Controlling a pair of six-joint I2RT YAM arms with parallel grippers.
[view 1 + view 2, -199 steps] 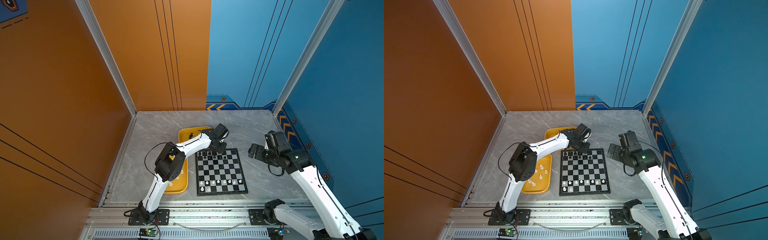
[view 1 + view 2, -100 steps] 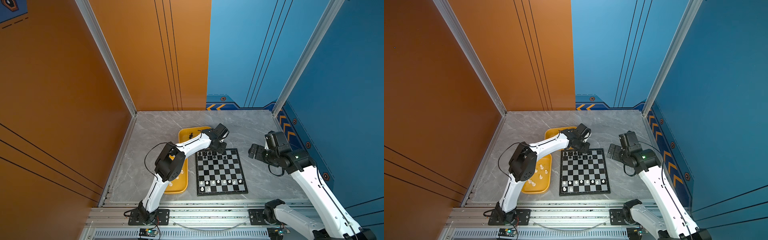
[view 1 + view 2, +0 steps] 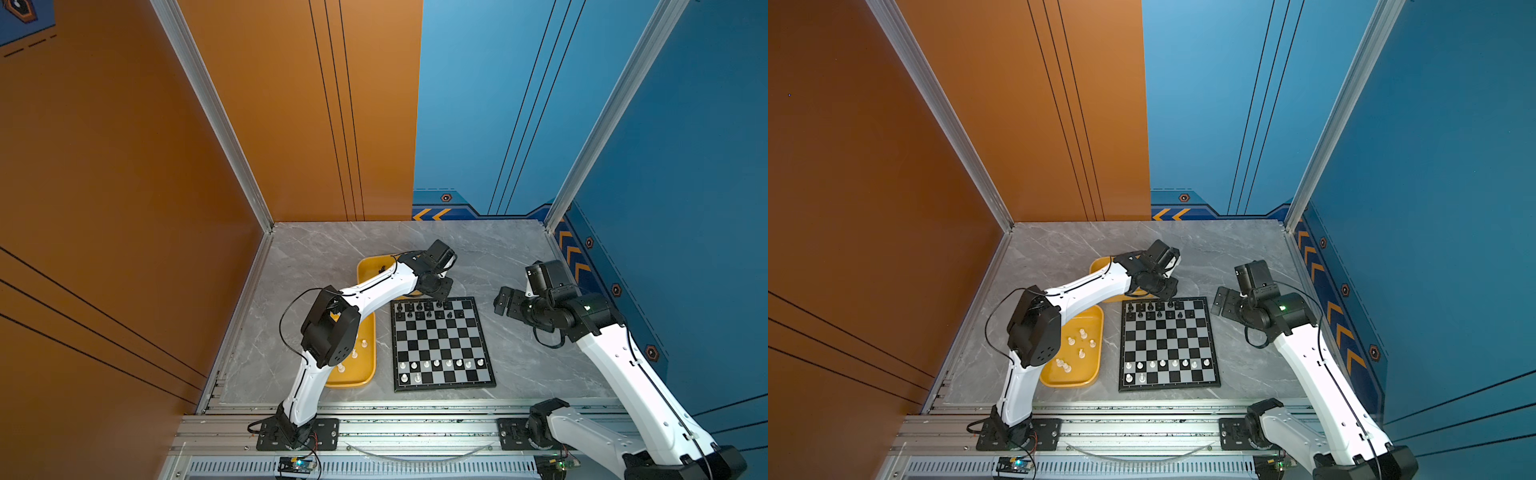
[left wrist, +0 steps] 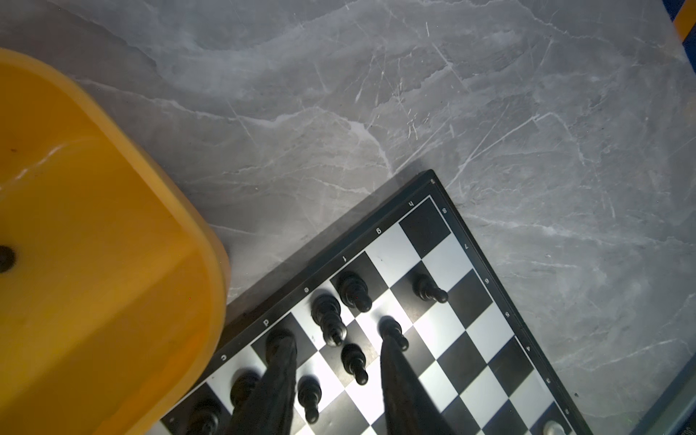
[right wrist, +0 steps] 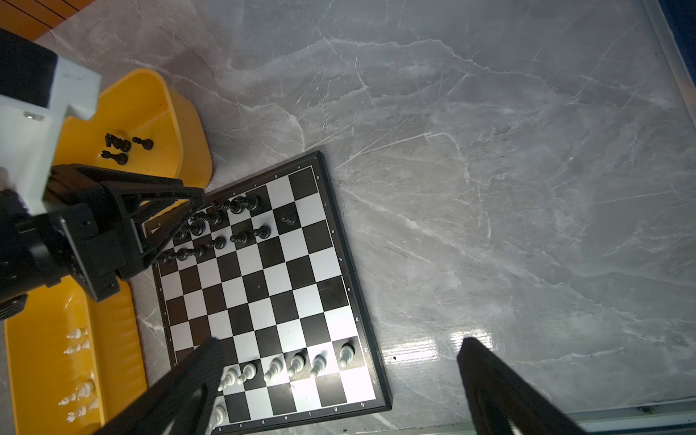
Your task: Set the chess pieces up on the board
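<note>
Board edge possibly touches yellow tray.

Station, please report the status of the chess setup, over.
Left gripper over black pieces, jaws parted, nothing held. Right gripper beside board, jaws wide. Unplaced pieces in near yellow tray and far yellow tray.

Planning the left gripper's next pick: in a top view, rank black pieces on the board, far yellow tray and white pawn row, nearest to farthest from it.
1. black pieces: directly under the left gripper, far rows.
2. far yellow tray: beside it, off the far-left corner of the board.
3. white pawn row: near edge.
</note>
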